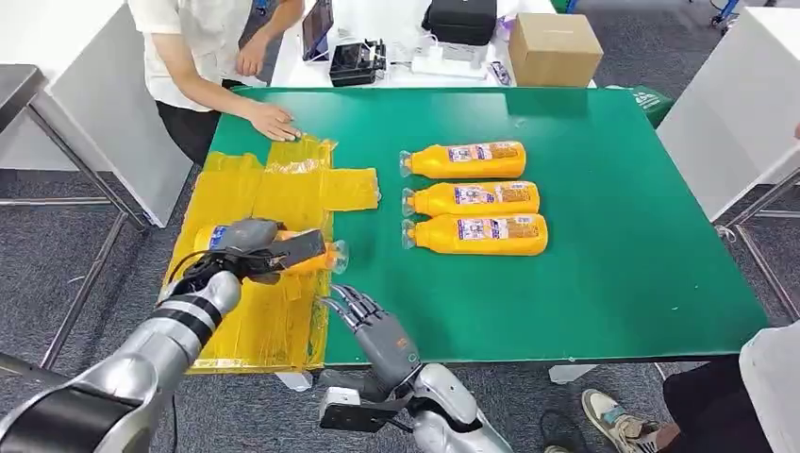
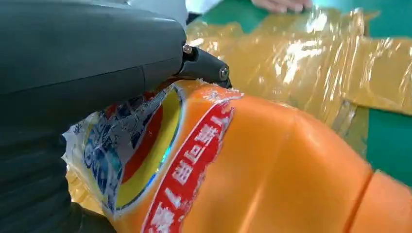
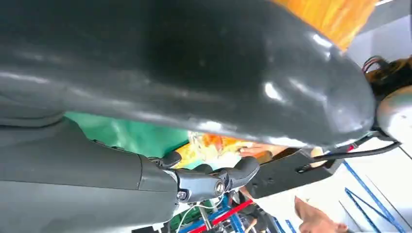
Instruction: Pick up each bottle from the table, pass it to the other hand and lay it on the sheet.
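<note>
The right hand (image 1: 363,316) hung released, fingers apart, just beside the sheet (image 1: 274,189). Over the sheet, the left hand (image 1: 255,250) grasped a bottle (image 1: 316,257) lying sideways. It should probably lower it flat before letting go. Beyond the sheet, three bottles (image 1: 476,196) lay on the bench (image 1: 613,189).

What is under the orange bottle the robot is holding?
Under the orange bottle in the left hand lies the crinkly yellow sheet, spread on the green table. The hand and bottle cover the sheet directly below, so whether they touch stays hidden.
</note>
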Motion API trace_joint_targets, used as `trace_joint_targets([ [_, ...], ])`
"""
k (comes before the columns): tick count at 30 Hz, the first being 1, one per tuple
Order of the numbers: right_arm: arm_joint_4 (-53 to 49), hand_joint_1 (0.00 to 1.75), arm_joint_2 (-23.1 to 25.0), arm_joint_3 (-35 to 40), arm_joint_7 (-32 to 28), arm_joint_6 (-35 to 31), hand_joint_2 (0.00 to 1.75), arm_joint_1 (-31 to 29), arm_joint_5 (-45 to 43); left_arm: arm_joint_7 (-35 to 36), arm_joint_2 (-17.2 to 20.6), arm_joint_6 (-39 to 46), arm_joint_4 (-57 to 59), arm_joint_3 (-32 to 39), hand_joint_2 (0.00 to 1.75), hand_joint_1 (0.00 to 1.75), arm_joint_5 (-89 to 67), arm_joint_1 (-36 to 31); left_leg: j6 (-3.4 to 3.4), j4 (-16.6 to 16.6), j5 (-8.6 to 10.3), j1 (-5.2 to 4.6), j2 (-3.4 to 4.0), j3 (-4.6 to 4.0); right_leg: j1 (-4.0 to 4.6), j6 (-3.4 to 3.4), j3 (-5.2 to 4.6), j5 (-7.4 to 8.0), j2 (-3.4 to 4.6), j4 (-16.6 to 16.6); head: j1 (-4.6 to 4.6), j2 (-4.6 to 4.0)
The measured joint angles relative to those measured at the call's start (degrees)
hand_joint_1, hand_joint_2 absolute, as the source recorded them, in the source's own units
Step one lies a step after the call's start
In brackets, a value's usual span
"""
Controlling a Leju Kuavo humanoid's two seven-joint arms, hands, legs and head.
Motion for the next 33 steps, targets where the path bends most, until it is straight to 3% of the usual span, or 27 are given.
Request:
trace_joint_targets([
  [3,0.35,0.00,0.42,0.00,-0.68,-0.15,0.00,-0.22,-0.81,-0.37,-0.31,-2.39,2.59,0.13,1.75,0.00,2.78,-1.15,0.00,0.00,0.00,0.00,0.02,0.00,0.00,0.00,0.00,0.00,0.00,0.01,0.00,0.00],
  [9,2.88,0.00,0.70,0.04,-4.63,-3.39,0.00,-0.67,-4.09,-13.83,0.59,-16.06,3.42,8.17,1.75,0.00,24.51,-1.00,-0.01,-0.01,0.01,0.01,-0.19,0.01,0.01,0.00,0.08,-0.02,-0.12,0.07,0.02,0.00],
  [13,4.96,0.00,0.70,0.22,-5.69,-5.36,0.00,-1.24,-5.84,-14.99,2.56,-21.97,2.37,11.17,1.75,0.00,33.84,0.30,-0.03,-0.01,0.02,0.00,-0.18,0.03,0.00,-0.01,0.07,-0.02,-0.12,0.08,0.00,0.00],
  [21,9.50,0.00,0.70,0.24,-6.58,-8.28,0.00,-2.59,-7.19,-16.10,5.92,-23.35,-1.43,11.08,1.75,0.00,49.39,4.40,-0.08,-0.01,0.06,0.01,-0.17,0.07,0.00,-0.01,0.09,-0.02,-0.12,0.10,0.00,0.00],
  [28,10.43,0.00,-0.34,0.22,-3.73,-11.58,0.00,-2.57,-4.49,-17.91,8.00,-16.65,-13.54,10.91,1.75,0.00,58.99,12.26,-0.08,-0.01,0.06,0.01,-0.20,0.03,0.00,-0.01,0.00,-0.02,-0.13,0.11,0.04,0.00],
  [29,10.43,0.00,-0.76,0.04,-0.46,-13.06,1.75,-2.55,-0.90,-19.09,8.00,-14.21,-16.19,11.10,1.75,0.00,59.86,13.86,-0.08,-0.01,0.06,0.00,-0.17,0.03,-0.01,-0.01,-0.01,-0.02,-0.12,0.10,0.00,0.00],
  [33,9.70,0.00,-4.94,-3.31,16.25,-14.91,1.75,-2.09,17.39,-23.21,4.38,0.36,-32.54,14.76,1.75,0.00,63.06,21.99,-0.07,0.02,0.06,-0.12,-0.26,-0.05,-0.13,0.00,-0.04,-0.03,-0.16,0.06,0.04,0.00],
])
